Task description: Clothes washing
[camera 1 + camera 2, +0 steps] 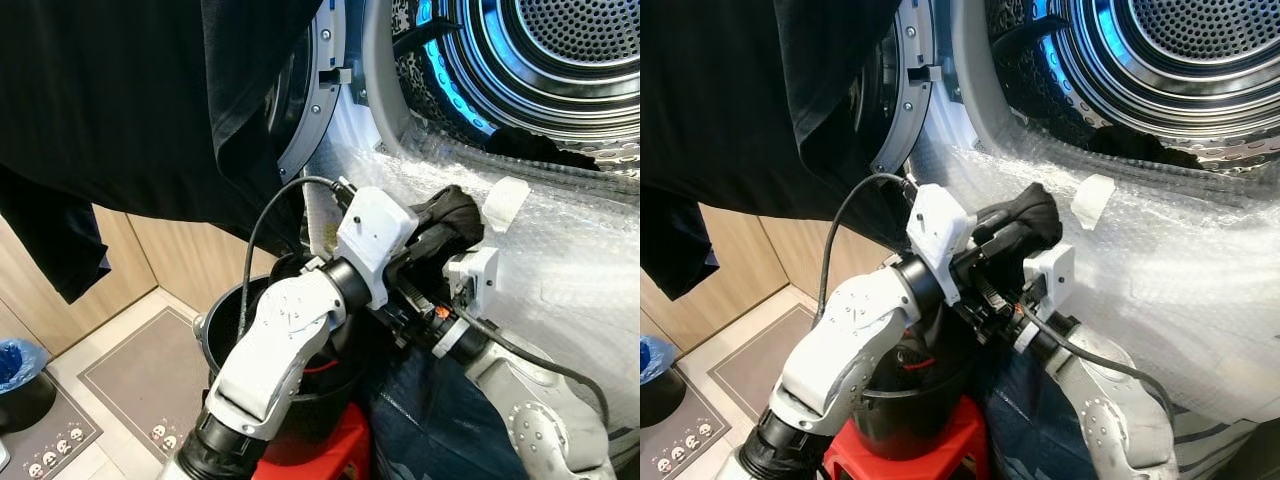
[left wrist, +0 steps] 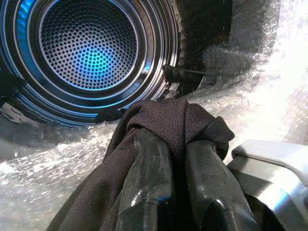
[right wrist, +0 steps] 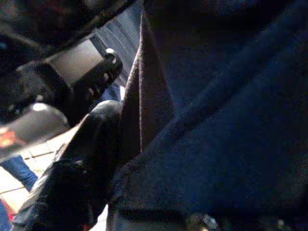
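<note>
Left wrist view: left gripper (image 2: 175, 159) jaws clamp black garment (image 2: 163, 118) before drum (image 2: 91, 57); right jaws unclear.

No text, label, brand, number or sign can be read on anything here. The floor mat (image 1: 62, 440) carries a row of small printed figures along its edge, but they are pictures, too small to make out as lettering.

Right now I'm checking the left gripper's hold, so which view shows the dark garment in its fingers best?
The left wrist view: the dark garment is bunched over both fingers of the left gripper, before the drum. Both eye views show it as a small dark wad beyond the wrists. The right wrist view is too dark to tell.
</note>
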Motion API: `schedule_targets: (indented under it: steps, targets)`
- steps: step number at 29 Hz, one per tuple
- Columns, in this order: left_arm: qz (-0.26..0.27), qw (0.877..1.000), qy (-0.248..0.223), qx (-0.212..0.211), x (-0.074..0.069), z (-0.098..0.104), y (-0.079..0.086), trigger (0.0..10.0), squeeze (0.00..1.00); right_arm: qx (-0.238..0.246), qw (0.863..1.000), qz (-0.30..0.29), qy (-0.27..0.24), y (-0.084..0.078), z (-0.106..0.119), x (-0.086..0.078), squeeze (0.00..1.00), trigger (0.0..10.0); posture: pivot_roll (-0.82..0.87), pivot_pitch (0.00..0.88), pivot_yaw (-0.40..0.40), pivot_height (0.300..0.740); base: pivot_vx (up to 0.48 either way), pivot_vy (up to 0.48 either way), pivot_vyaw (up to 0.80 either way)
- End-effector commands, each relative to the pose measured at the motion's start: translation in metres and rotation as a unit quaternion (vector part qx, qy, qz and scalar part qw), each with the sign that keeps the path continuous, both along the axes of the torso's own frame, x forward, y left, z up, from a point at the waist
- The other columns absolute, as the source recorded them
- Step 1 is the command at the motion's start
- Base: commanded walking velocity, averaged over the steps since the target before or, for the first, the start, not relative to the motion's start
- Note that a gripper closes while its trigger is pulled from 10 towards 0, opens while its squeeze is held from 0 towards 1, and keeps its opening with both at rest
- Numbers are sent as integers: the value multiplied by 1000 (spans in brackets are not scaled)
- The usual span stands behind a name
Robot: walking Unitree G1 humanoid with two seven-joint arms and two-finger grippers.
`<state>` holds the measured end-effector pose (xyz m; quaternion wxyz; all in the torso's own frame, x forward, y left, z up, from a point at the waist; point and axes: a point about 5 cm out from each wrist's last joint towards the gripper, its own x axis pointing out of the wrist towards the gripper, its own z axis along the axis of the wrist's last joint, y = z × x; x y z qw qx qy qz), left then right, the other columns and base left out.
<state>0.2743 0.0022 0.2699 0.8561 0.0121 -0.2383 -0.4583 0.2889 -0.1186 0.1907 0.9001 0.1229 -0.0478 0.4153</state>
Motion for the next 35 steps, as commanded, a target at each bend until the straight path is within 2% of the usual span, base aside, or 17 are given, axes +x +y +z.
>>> schedule_targets:
  steps: [1,13,16,17,18,19,20,21,27,35]
  targets:
    - [-34,999,-25,-14,-9,13,-11,10000,0,5,1000,19,-2,10,5,-1,0,0,-47,0,59,740,0,0,0]
    - [-37,999,-24,-18,-10,13,-12,10000,0,11,1000,13,1,10,5,0,0,0,-44,0,59,740,0,0,0]
    - [-35,999,-15,-21,-9,13,-7,10000,0,9,1000,9,0,3,5,1,0,0,-32,0,55,740,0,0,0]
    - [-35,999,-14,-21,-9,13,-7,10000,125,10,1000,9,-1,3,4,1,0,0,-32,0,55,740,0,0,0]
    - [-33,999,-13,-22,-9,13,-6,10000,180,10,1000,9,-1,2,4,1,0,0,-33,0,57,740,0,0,0]
    - [-31,999,-12,-23,-8,13,-5,10000,945,11,1000,9,-2,2,5,1,0,0,-32,0,57,740,0,0,0]
    - [-30,999,-10,-24,-8,13,-4,10000,945,11,1000,9,-3,2,5,1,0,0,-32,0,58,740,0,0,0]
    - [-29,999,-6,-25,-7,13,-4,10000,1000,13,1000,8,-3,1,5,1,0,0,-31,0,59,740,0,0,0]
    - [-23,1000,-3,-20,-7,12,1,10000,1000,19,1000,3,-10,-5,6,1,0,0,-31,7,58,740,0,0,0]
    - [-30,1000,-1,-1,-11,11,13,10000,1000,23,999,-19,-21,-24,9,6,0,0,-27,12,59,740,0,0,0]
